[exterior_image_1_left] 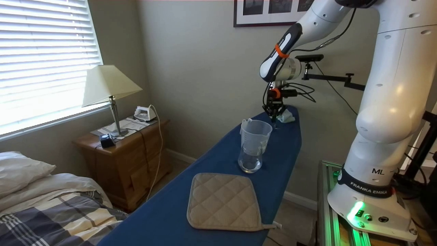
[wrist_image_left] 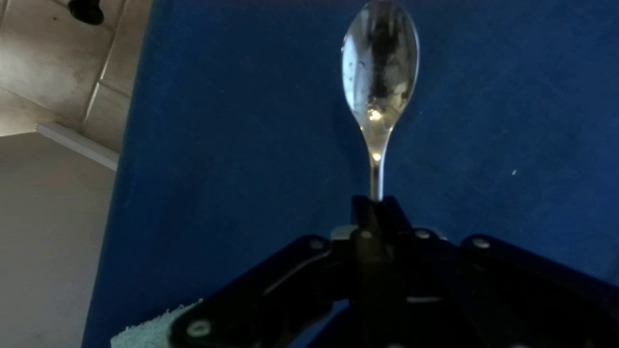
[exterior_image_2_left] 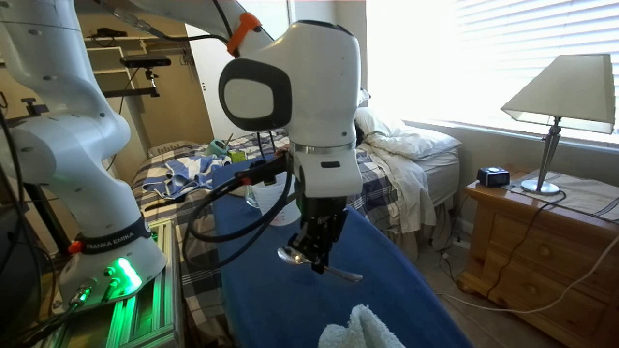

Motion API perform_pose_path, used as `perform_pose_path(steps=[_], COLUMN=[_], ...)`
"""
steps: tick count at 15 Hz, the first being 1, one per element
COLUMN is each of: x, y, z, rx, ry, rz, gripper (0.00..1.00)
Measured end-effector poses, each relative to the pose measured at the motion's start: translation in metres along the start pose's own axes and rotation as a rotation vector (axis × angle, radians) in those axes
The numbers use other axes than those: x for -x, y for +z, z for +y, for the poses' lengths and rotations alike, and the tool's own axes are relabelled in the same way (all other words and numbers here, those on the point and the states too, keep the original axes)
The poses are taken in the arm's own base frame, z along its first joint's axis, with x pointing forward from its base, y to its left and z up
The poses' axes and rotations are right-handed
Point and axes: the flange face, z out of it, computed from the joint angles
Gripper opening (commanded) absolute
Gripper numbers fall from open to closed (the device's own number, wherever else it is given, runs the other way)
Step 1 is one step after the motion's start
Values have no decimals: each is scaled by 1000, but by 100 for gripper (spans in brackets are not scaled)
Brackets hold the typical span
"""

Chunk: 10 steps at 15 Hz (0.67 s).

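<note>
My gripper (wrist_image_left: 375, 205) is shut on the handle of a shiny metal spoon (wrist_image_left: 380, 63). The spoon's bowl points away from the jaws. In an exterior view the gripper (exterior_image_2_left: 319, 265) holds the spoon (exterior_image_2_left: 291, 255) tilted over the blue ironing board (exterior_image_2_left: 387, 290), the handle end sticking out past the fingers. A pale towel (exterior_image_2_left: 358, 333) lies crumpled near the board's narrow end; it also shows in the wrist view (wrist_image_left: 150, 332). In an exterior view, the gripper (exterior_image_1_left: 274, 119) is just beyond a translucent measuring jug (exterior_image_1_left: 256, 131). A clear glass pitcher (exterior_image_1_left: 250, 160) stands beside the jug.
A beige quilted pot holder (exterior_image_1_left: 223, 201) lies on the board. A wooden nightstand (exterior_image_1_left: 126, 164) carries a lamp (exterior_image_1_left: 109, 85), a clock (exterior_image_1_left: 107, 140) and an iron (exterior_image_1_left: 145, 113). A bed (exterior_image_1_left: 61, 212) stands alongside. Cables (exterior_image_2_left: 232, 237) loop beside the wrist.
</note>
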Motion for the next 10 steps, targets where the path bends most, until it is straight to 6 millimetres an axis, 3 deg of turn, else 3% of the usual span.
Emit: perform_pose_path(steps=[3,4,6,10], x=[0,-1,-1,-2], y=[7,10,14,20], z=[0,0,-1,-2], rx=[4,3,2,4], ry=[-8,-10,-14,-21], rz=[-9,-12,-15,-22], gripper=[9,34,38,65])
